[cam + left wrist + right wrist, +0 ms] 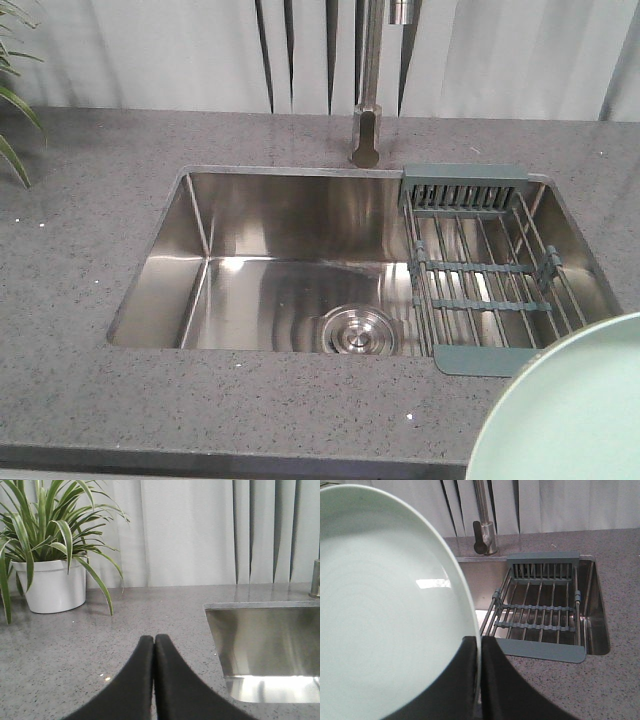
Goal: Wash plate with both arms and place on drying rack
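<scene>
Right hand [480, 644] clamped on the lower rim of the plate [385, 610], one black finger on each face, the rim pinched edge-on between them. Plate tilted up, pale green and bare, filling the left of the right wrist view; in the front view, only a curved part of it at the lower right corner, over the grey speckled surface [100, 400] in front of the sink [260, 220]. Just beyond the plate, the drying rack [540, 615], laid across the right end of the sink, nothing on its wires. Behind the sink, the faucet [367, 130]; in the basin floor, a round drain [358, 330]. Left hand [154, 640] with fingertips pressed together, nothing between them, low over the surface left of the sink. Farther off, a potted plant [52, 587] against the pale curtain [190, 530].
</scene>
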Tool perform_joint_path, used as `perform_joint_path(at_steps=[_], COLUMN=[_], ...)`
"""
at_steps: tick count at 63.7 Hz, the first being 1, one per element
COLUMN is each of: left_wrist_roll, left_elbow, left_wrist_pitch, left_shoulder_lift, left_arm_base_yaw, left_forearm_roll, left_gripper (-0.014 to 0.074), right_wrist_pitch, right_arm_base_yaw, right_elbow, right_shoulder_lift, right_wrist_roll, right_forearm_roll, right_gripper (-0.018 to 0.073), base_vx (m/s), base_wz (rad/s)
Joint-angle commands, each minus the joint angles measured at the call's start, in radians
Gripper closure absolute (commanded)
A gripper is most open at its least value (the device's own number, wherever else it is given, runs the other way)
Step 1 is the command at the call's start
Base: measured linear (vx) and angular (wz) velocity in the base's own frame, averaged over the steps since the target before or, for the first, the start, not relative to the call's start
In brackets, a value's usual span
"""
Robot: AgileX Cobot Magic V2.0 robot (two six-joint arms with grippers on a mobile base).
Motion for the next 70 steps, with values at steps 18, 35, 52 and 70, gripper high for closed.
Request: perform_joint_path(at_steps=[18, 35, 52, 70], left_wrist_roll=[-0.003, -0.003, -0.003, -0.003], left_elbow=[0.016, 0.016, 0.016, 0.016], left_wrist_pitch=[-0.068, -0.068, -0.068, -0.068], left_shoulder_lift=[-0.015, -0.015, -0.015, -0.015], left_arm_base_yaw=[-0.007, -0.007, -0.007, -0.007], left_forearm_roll=[-0.01, -0.01, -0.01, -0.01], left_gripper=[0.0602, 0.0602, 0.0602, 0.0602], right_wrist_pitch=[-0.084, -0.084, -0.084, -0.084], right_arm_base_yaw=[-0.003, -0.003, -0.003, -0.003], right_elbow=[-0.022, -0.022, -0.022, -0.022], right_shoulder_lift=[0.004, 0.004, 0.004, 0.004], right_wrist_roll=[-0.001, -0.001, -0.001, -0.001], right_forearm_roll=[0.004, 0.004, 0.004, 0.004], right_gripper=[0.0561, 0.0561, 0.0561, 0.0561], base_vx=[0.06, 0.07, 0.07, 0.06], base_wz=[-0.08, -0.03, -0.02, -0.01])
